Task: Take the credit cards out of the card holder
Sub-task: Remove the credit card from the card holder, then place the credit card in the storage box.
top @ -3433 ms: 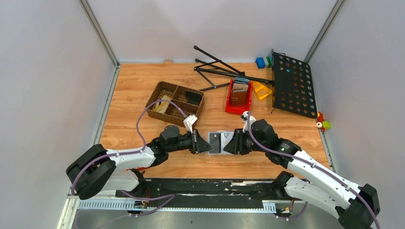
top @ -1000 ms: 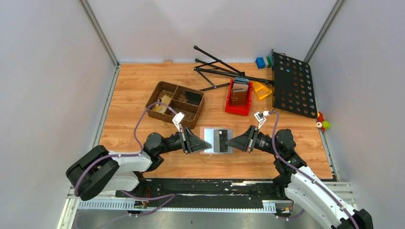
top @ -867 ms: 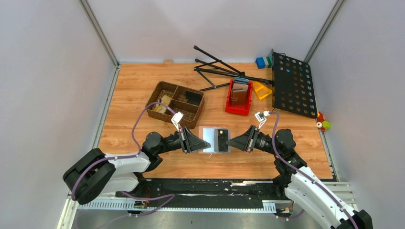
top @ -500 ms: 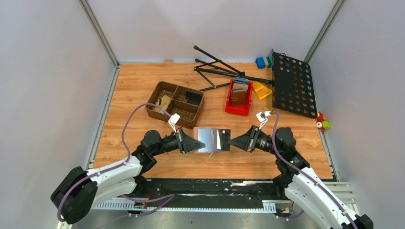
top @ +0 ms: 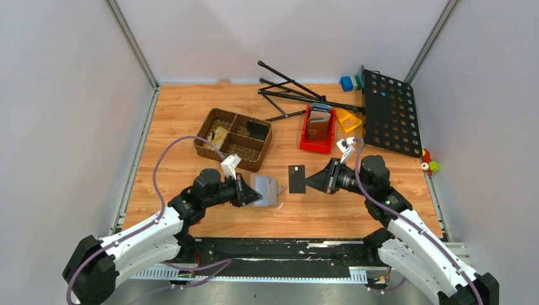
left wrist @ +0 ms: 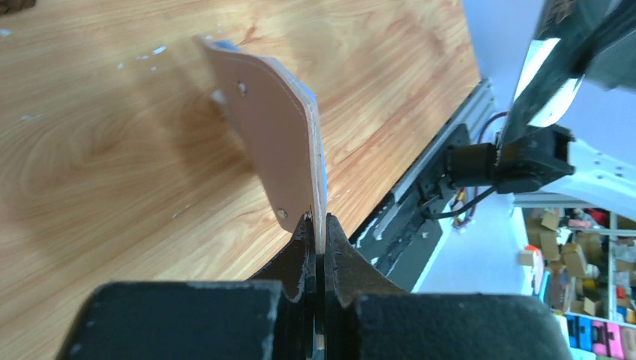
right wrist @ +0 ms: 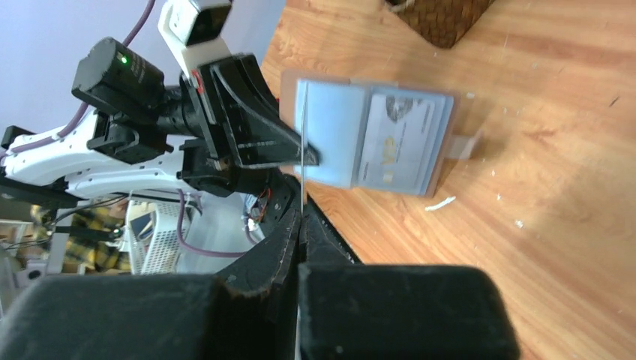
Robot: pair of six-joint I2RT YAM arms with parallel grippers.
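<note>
My left gripper (top: pixel 248 191) is shut on one edge of the open card holder (top: pixel 267 189), holding it well above the table. In the left wrist view the holder (left wrist: pixel 270 127) shows edge-on, taupe-brown, pinched between the jaws (left wrist: pixel 319 229). My right gripper (top: pixel 313 182) is shut on the black credit card (top: pixel 297 178), which is free of the holder and a short gap to its right. In the right wrist view that card (right wrist: pixel 302 150) is a thin edge in the jaws (right wrist: pixel 302 214). Beyond it the holder's grey inside (right wrist: pixel 334 139) still carries the silvery grey card (right wrist: pixel 397 142).
A wicker basket (top: pixel 233 138) with compartments stands behind the left gripper. A red bin (top: pixel 318 130) holding wallets, a yellow piece (top: pixel 348 119), a black perforated panel (top: pixel 389 111), black tripod legs (top: pixel 292 89) and blue and green blocks (top: pixel 349 82) lie at the back right.
The two grippers have pulled apart. The black card has come out of the holder with the right gripper. The left gripper has drawn the holder left.
</note>
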